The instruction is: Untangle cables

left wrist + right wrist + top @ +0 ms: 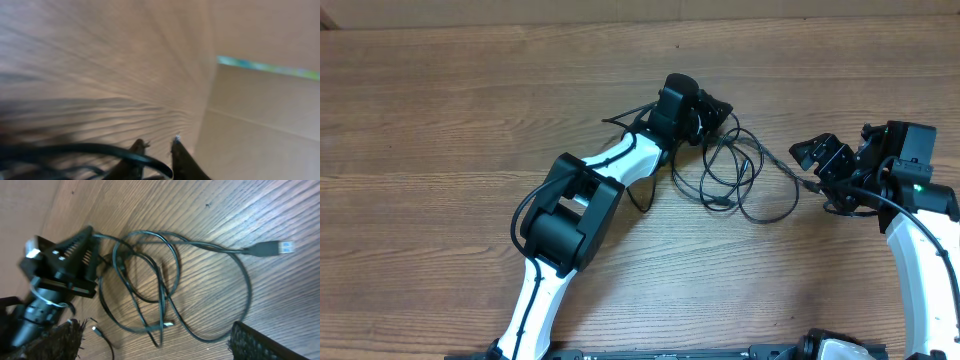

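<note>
The thin black cables [732, 172] lie in a tangle of overlapping loops on the wooden table, also seen in the right wrist view [160, 280]. One cable ends in a USB plug [280, 246] and two small plugs [170, 325] lie among the loops. My left gripper [718, 108] is at the far edge of the tangle. In the left wrist view its fingers [157, 147] are nearly together with a cable [100, 148] running between them. My right gripper [823, 175] is open and empty just right of the tangle, its pads [155, 347] spread wide above the loops.
The wooden table [440, 120] stretches left and forward. A cardboard wall [260, 125] stands beyond the table's far edge. The left arm's white links [570, 210] cross the near middle of the table.
</note>
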{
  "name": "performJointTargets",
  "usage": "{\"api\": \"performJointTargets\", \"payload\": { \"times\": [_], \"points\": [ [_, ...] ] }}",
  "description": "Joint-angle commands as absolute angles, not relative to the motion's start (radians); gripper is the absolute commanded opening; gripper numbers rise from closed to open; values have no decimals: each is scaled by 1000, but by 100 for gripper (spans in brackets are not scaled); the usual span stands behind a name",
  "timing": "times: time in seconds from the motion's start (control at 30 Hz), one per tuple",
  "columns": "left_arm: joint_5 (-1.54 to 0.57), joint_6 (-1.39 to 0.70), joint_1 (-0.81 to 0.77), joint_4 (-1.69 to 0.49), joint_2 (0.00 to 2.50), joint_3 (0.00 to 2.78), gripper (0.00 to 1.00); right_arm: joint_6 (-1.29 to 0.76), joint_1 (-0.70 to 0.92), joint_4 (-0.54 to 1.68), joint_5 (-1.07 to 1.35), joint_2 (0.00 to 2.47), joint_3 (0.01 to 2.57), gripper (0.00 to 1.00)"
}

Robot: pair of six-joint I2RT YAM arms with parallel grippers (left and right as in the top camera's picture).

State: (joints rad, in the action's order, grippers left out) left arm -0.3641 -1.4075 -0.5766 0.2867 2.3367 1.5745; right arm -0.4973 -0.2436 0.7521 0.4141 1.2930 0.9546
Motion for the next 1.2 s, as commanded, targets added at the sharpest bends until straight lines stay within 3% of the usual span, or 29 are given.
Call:
{"api": "performJointTargets", "payload": {
  "times": [0.0,0.17,0.43,0.6,0.8,0.97,1.07,1.17],
  "points": [
    [-307,-1377,-585,379,2343,1581,4,-496,-248,756,393,1279,950,94],
    [-514,-1275,-566,601,2343,1581,4,-496,-248,778,416,1279,949,94],
    [-1164,-1241,-469,1059,2339,1581,4,-458,-250,762,547,1279,950,93],
    [-1376,-1388,-437,1291,2337,1581,4,-413,-251,669,600,1278,969,92],
    [-1460,-1632,-417,1530,2320,1581,4,-384,-247,621,653,1278,991,92],
    [-1404,-1693,-402,1510,2267,1581,4,-384,-247,632,653,1278,991,91],
    [-1315,-1650,-398,1330,2219,1581,4,-384,-247,653,653,1276,999,90],
    [-1215,-1453,-400,1015,2169,1587,3,-383,-249,672,652,1265,1018,89]
  ]
}}
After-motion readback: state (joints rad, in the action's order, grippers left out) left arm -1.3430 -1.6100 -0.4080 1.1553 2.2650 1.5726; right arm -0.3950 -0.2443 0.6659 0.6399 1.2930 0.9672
